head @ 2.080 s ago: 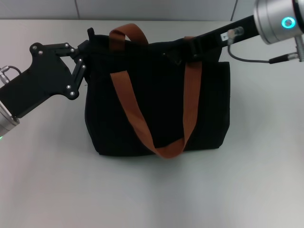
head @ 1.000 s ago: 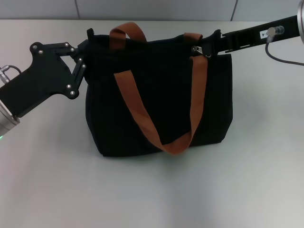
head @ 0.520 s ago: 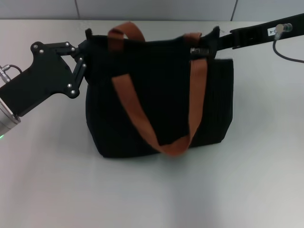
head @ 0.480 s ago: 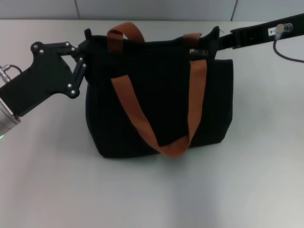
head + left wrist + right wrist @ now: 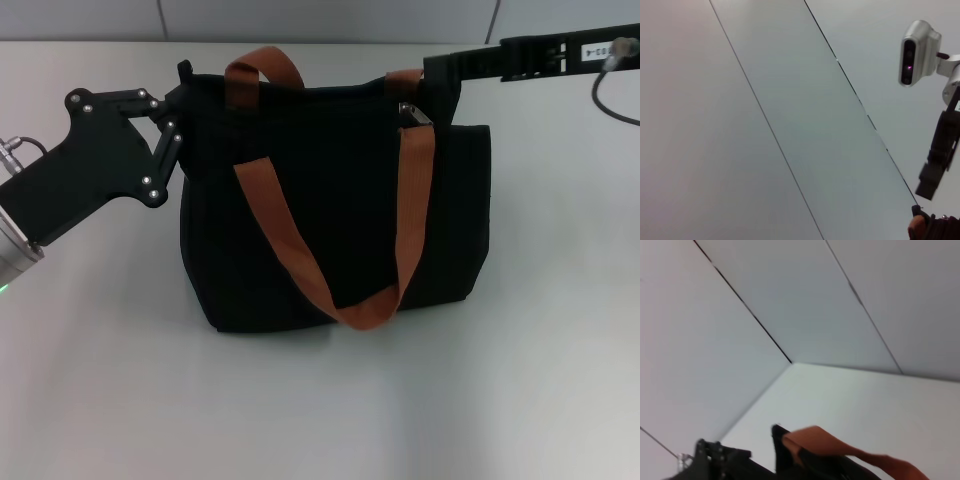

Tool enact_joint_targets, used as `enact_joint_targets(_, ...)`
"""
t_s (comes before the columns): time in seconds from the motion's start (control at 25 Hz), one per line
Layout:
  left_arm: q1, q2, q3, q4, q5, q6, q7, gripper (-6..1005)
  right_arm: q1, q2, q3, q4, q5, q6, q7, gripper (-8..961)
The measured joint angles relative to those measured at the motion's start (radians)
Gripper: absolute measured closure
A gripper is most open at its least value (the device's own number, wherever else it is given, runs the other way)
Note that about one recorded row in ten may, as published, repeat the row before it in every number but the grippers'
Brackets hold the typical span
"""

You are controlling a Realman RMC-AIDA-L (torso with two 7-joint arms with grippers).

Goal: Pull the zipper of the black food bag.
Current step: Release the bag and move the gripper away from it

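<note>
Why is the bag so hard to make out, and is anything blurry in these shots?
Head view: even light, faint shadow under the black food bag, whose dark fabric hides its folds; the zipper glints beside the right gripper. Right wrist view: the orange strap looks soft. Left wrist view: mostly plain wall.

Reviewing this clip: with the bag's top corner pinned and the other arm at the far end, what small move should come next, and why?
Probably the right gripper should lift slightly clear of the large black fabric food bag. The small silver zipper pull already sits by the bag's right end, near the right-hand orange-brown strap; it is no longer held. The left gripper braces the opposite top corner.
</note>
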Motion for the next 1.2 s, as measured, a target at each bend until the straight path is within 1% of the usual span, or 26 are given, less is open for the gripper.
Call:
enact_joint_targets(0.08, 0.0, 0.0, 0.001, 0.0, 0.0, 0.0, -0.003, 942, -0.022, 0.0, 0.017, 0.017, 0.071, -0.01, -0.07, 655)
enact_joint_targets(0.12, 0.0, 0.0, 0.002, 0.0, 0.0, 0.0, -0.003, 942, -0.022, 0.0, 0.017, 0.017, 0.071, -0.01, -0.07, 612)
enact_joint_targets(0.2, 0.0, 0.0, 0.003, 0.0, 0.0, 0.0, -0.003, 942, -0.037, -0.001, 0.032, 0.051, 0.137, -0.034, -0.147, 527)
enact_joint_targets(0.24, 0.001, 0.0, 0.004, 0.0, 0.0, 0.0, -0.003, 942, -0.046, -0.002, 0.044, 0.078, 0.184, -0.057, -0.21, 490)
enact_joint_targets(0.28, 0.001, 0.0, 0.004, 0.0, 0.0, 0.0, -0.003, 942, -0.064, -0.003, 0.071, 0.133, 0.262, -0.109, -0.349, 453)
enact_joint_targets(0.32, 0.001, 0.0, 0.004, 0.0, 0.0, 0.0, -0.004, 942, -0.064, -0.003, 0.071, 0.133, 0.262, -0.109, -0.349, 415)
enact_joint_targets(0.44, 0.002, 0.0, 0.004, -0.001, 0.0, -0.001, -0.004, 941, -0.092, -0.005, 0.122, 0.249, 0.355, -0.22, -0.597, 304)
enact_joint_targets(0.48, 0.003, 0.0, 0.002, -0.002, 0.0, -0.003, -0.005, 941, -0.104, -0.011, 0.15, 0.328, 0.38, -0.29, -0.733, 291)
enact_joint_targets(0.52, 0.004, 0.0, 0.002, -0.002, 0.0, -0.004, -0.005, 941, -0.104, -0.011, 0.15, 0.328, 0.38, -0.29, -0.733, 278)
enact_joint_targets(0.6, 0.006, 0.0, 0.002, -0.002, 0.0, -0.009, -0.005, 941, -0.113, -0.024, 0.164, 0.412, 0.381, -0.352, -0.872, 253)
enact_joint_targets(0.64, 0.007, 0.0, 0.001, -0.002, 0.0, -0.016, -0.005, 941, -0.116, -0.033, 0.164, 0.449, 0.376, -0.372, -0.927, 240)
enact_joint_targets(0.68, 0.008, 0.0, 0.001, -0.002, 0.0, -0.026, -0.008, 941, -0.123, -0.048, 0.158, 0.527, 0.359, -0.41, -1.055, 227)
enact_joint_targets(0.72, 0.008, 0.0, 0.001, -0.002, 0.0, -0.026, -0.008, 941, -0.123, -0.048, 0.158, 0.527, 0.359, -0.41, -1.055, 214)
enact_joint_targets(0.76, 0.009, 0.001, 0.0, -0.002, 0.0, -0.028, -0.011, 940, -0.125, -0.053, 0.156, 0.556, 0.347, -0.422, -1.105, 202)
enact_joint_targets(0.84, 0.009, 0.001, 0.0, -0.002, 0.0, -0.029, -0.014, 940, -0.129, -0.056, 0.154, 0.604, 0.305, -0.432, -1.196, 176)
enact_joint_targets(0.88, 0.01, 0.001, 0.0, -0.002, 0.0, -0.029, -0.015, 940, -0.133, -0.048, 0.154, 0.639, 0.24, -0.423, -1.268, 176)
enact_joint_targets(0.92, 0.01, 0.001, 0.0, -0.002, 0.0, -0.029, -0.015, 940, -0.133, -0.048, 0.154, 0.639, 0.24, -0.423, -1.268, 176)
enact_joint_targets(1.0, 0.011, 0.001, 0.0, -0.002, 0.0, -0.029, -0.016, 940, -0.134, -0.032, 0.154, 0.668, 0.168, -0.395, -1.333, 176)
enact_joint_targets(1.04, 0.012, 0.001, 0.001, -0.002, 0.0, -0.029, -0.016, 940, -0.134, -0.023, 0.154, 0.684, 0.139, -0.375, -1.364, 176)
enact_joint_targets(1.08, 0.013, 0.001, 0.002, -0.002, 0.0, -0.029, -0.017, 940, -0.135, -0.009, 0.153, 0.703, 0.099, -0.341, -1.402, 176)
enact_joint_targets(1.12, 0.013, 0.001, 0.002, -0.002, 0.0, -0.029, -0.017, 939, -0.135, -0.009, 0.153, 0.703, 0.099, -0.341, -1.402, 176)
enact_joint_targets(1.16, 0.013, 0.0, 0.001, -0.006, 0.0, -0.029, -0.017, 939, -0.136, 0.0, 0.153, 0.717, 0.078, -0.311, -1.419, 176)
enact_joint_targets(1.2, 0.013, 0.0, 0.001, -0.006, 0.0, -0.029, -0.017, 939, -0.136, 0.0, 0.153, 0.717, 0.078, -0.311, -1.419, 176)
